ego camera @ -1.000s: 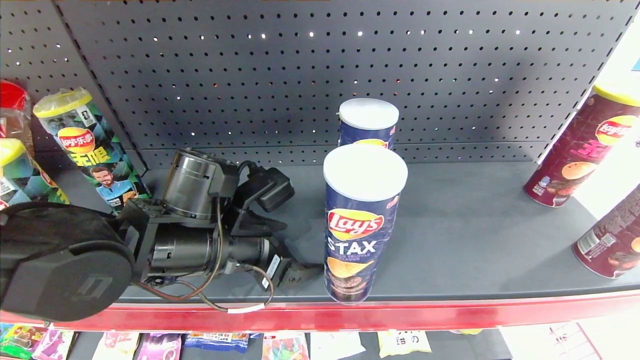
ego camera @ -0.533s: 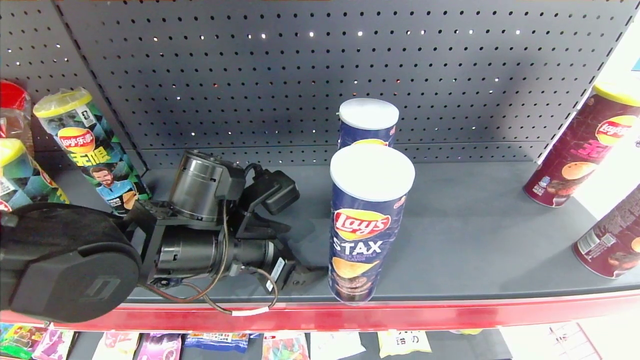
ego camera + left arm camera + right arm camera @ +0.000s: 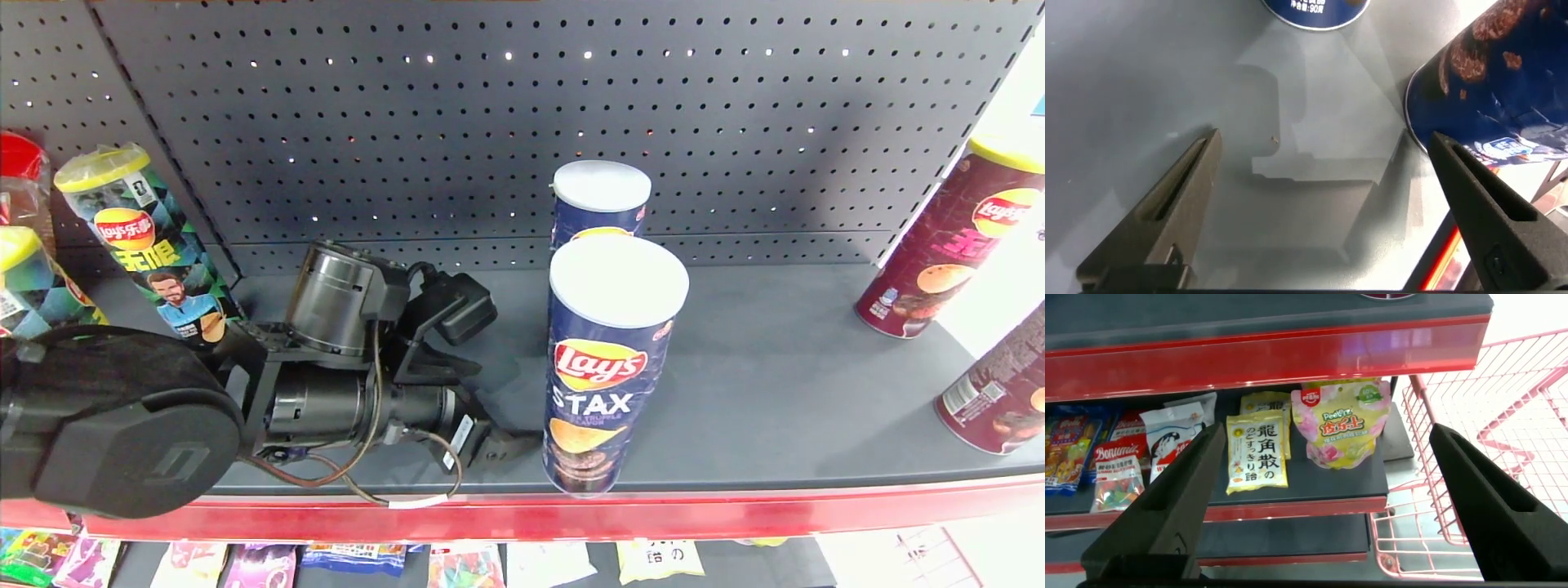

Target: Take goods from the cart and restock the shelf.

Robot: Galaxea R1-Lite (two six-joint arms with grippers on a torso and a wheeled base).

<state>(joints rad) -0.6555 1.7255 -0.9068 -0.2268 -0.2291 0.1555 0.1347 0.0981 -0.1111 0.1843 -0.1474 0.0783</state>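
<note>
Blue front can (image 3: 608,367) is sitting at the shelf lip (image 3: 735,510), and the left gripper (image 3: 1324,137), gaping wide beside it, is risking knocking it off.

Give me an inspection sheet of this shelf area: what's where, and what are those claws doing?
Surface: grey shelf with a red front edge.
Job's things: front blue can upright at the shelf's front edge; second blue can upright behind it; cart beside the lower shelves.
Clutter: nothing seen.
Grippers: left gripper open, low over the shelf beside the front blue can; right gripper open and empty, facing snack bags.
Cables: looped cable on the left arm, draped over the red edge.
Surroundings: pegboard behind; green cans at left, maroon cans at right.
</note>
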